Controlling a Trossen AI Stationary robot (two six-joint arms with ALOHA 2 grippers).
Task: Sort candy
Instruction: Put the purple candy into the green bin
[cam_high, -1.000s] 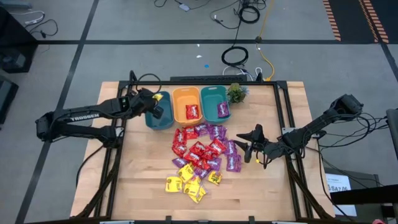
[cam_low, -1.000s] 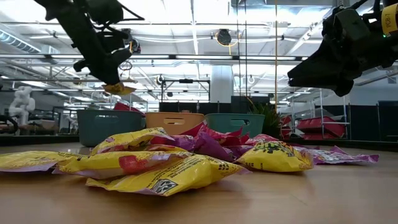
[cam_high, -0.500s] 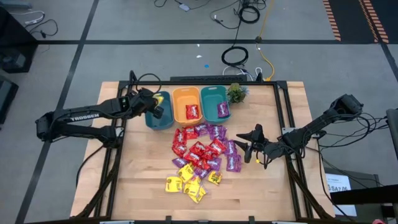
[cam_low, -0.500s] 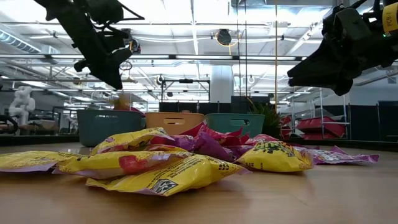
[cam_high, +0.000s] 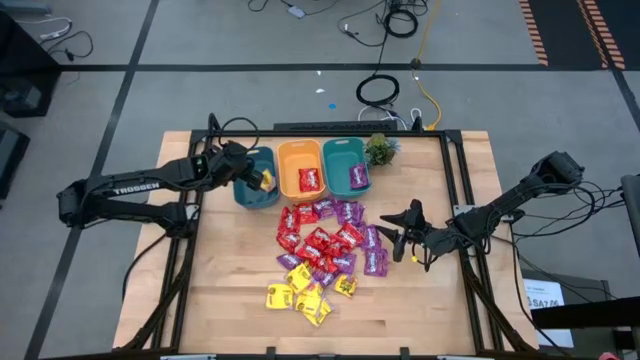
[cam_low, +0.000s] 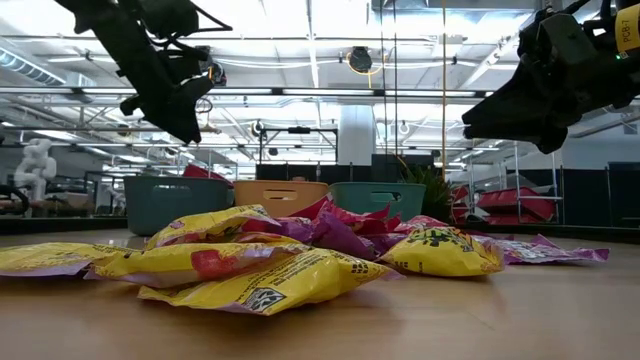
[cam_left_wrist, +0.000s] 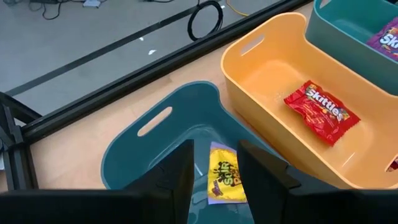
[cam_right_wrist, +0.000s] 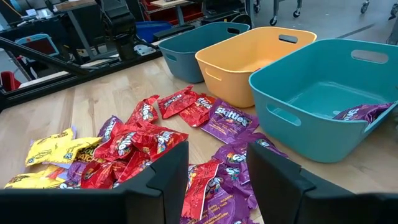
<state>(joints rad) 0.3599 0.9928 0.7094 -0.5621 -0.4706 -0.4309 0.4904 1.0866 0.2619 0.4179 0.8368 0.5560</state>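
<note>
Candy (cam_high: 322, 250), heaped mid-table with a few packets already in the bins (cam_high: 305, 172), is judged light, crinkly and slippery, best pinched at a flat edge, while the left gripper (cam_high: 256, 178) is held open over a bin and the right gripper (cam_high: 398, 242), also open, is parked beside the heap.

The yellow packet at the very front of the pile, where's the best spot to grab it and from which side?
Probably from straight above, pinching a free edge of the yellow packet: it lies flat on the table at the pile's near edge, open wood in front of it.
</note>
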